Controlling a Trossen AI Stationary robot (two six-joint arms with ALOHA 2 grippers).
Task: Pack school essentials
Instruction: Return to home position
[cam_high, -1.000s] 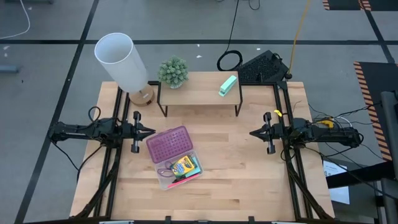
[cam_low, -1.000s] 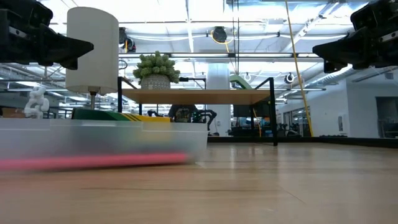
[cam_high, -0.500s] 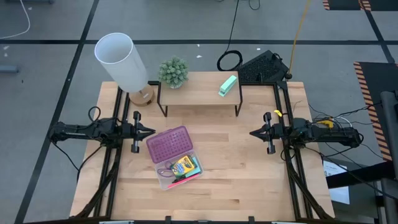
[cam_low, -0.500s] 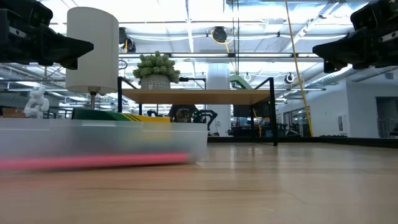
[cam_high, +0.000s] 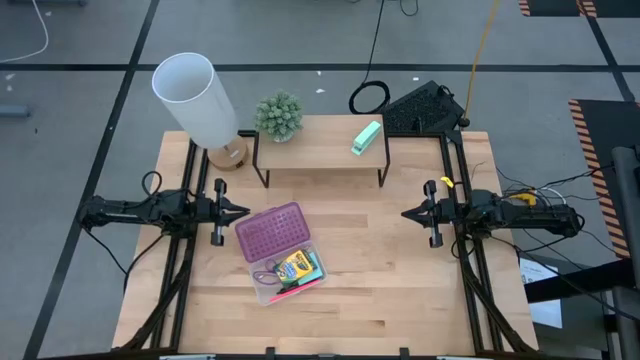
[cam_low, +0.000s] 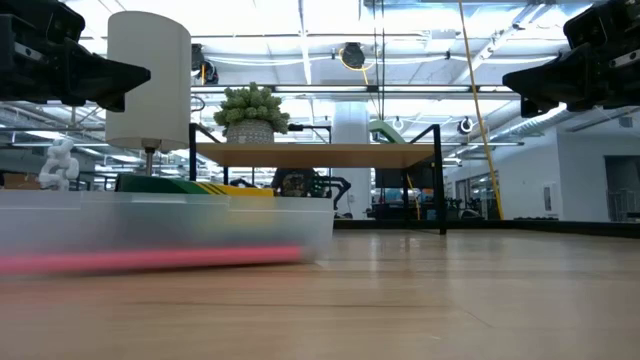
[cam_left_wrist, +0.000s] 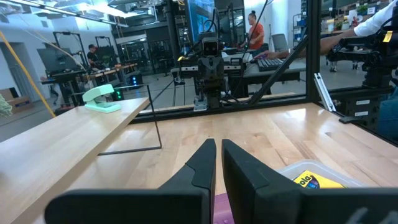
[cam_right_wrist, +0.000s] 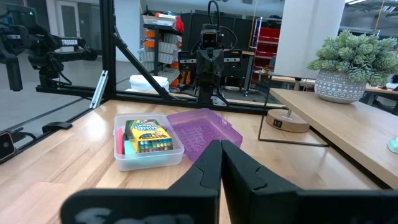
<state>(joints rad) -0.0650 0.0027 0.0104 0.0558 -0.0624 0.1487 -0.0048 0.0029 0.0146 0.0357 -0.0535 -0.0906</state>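
Seemingly packing is done, since the crayon box (cam_high: 293, 268) and pink pencil (cam_high: 296, 287) lie inside the clear case (cam_high: 263, 292) at lower-left centre, so either narrowly closed, empty gripper, left (cam_high: 243, 211) or right (cam_high: 407, 213), next needs to fold the purple lid (cam_high: 270, 230) shut.

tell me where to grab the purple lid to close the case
Probably the lid's free far edge, the one away from the clear case. It lies open and flat beside the case, so a gripper would likely come from above and pinch that rim. The left gripper is nearest.
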